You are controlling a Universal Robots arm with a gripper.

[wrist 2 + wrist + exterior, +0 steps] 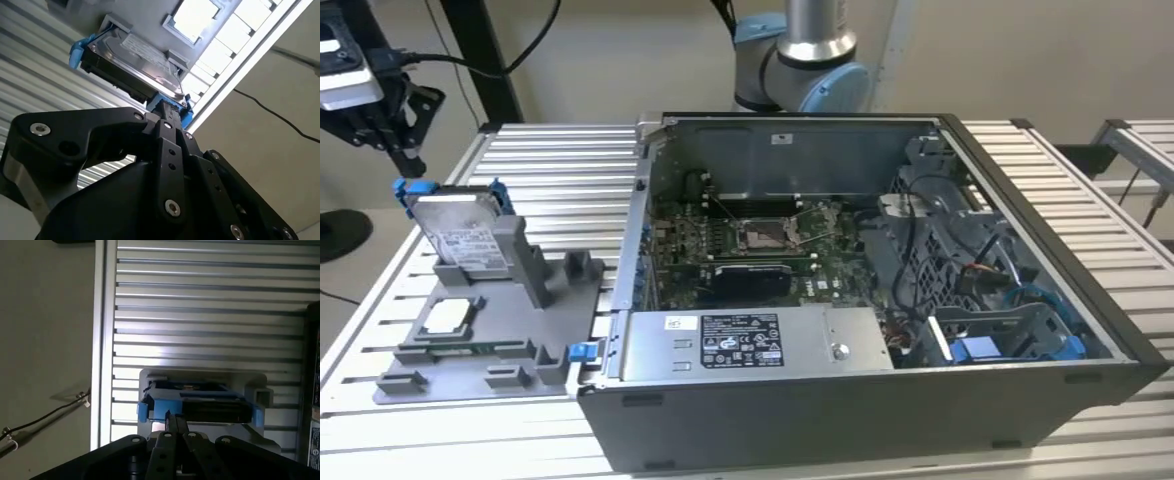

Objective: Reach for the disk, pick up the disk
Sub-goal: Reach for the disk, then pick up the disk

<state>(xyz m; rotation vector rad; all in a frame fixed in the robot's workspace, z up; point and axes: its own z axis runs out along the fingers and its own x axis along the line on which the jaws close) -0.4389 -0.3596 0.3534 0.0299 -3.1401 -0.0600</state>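
**Ana:** Disk [464, 240] first. Where is it?

**Ben:** It stands on its edge in the grey holder [547, 290], at the holder's far end as the exterior view sees it. It leans back a little. Its white label faces that camera, and a blue frame [408, 188] goes round its edges.

**Ana:** And where is the holder?

**Ben:** It lies on the table [560, 160] with the silver ribs. The open computer case [854, 420] is just beside the holder, on the exterior view's right.

**Ana:** Where is the pincer?

**Ben:** The black pincer [411, 160] hangs just above that same far end of the holder, over the disk's top edge. In both wrist views its tips point at the blue frame.

**Ana:** Is it open?

**Ben:** No. Its two fingers [170, 426] are pressed together, and nothing is between them.

**Ana:** Does it touch the disk?

**Ben:** I cannot tell. It is very near.

**Ana:** Is anything else in the holder?

**Ben:** A small silver chip [447, 317] lies flat in the holder's near part.
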